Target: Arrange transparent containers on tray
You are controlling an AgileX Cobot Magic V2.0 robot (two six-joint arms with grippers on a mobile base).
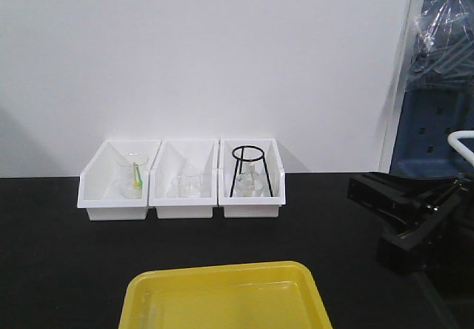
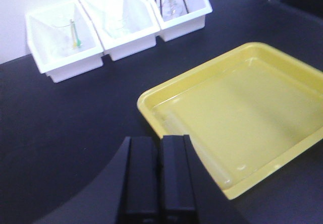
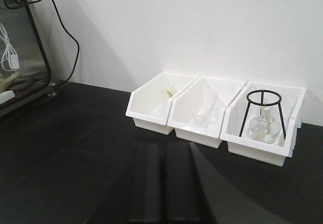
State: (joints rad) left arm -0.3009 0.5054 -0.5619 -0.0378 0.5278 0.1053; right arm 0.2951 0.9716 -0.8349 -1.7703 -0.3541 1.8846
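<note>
The large bright yellow rectangular plastic tray (image 1: 226, 296) with rounded corners and a raised rim lies at the near edge of the black table surface (image 1: 52, 262), roughly centred. In the left wrist view, 1 long, slim, clear glass test tube (image 2: 199, 151) lies flat inside the tray, along its left wall. A 2nd tube cannot be made out in any view.

3 white plastic bins (image 1: 181, 181) stand side by side, touching, at the far edge of the surface against the white wall (image 1: 222, 47). The left bin (image 1: 115, 184) holds a clear beaker with a green-and-yellow stick (image 1: 136, 178) inside it. The middle bin (image 1: 183, 184) holds clear glassware that is too faint to identify. The right bin (image 1: 252, 181) holds a black wire tripod stand (image 1: 249, 170) set over a clear glass flask (image 3: 263, 128).

The left gripper (image 2: 160, 178) is above the surface just beside the left wall of the tray, its 2 black fingers (image 2: 141, 183) pressed together with nothing between them. The right gripper (image 3: 164, 183) is above bare surface in front of the bins, its fingers (image 3: 147, 183) likewise pressed together and holding nothing.
</note>
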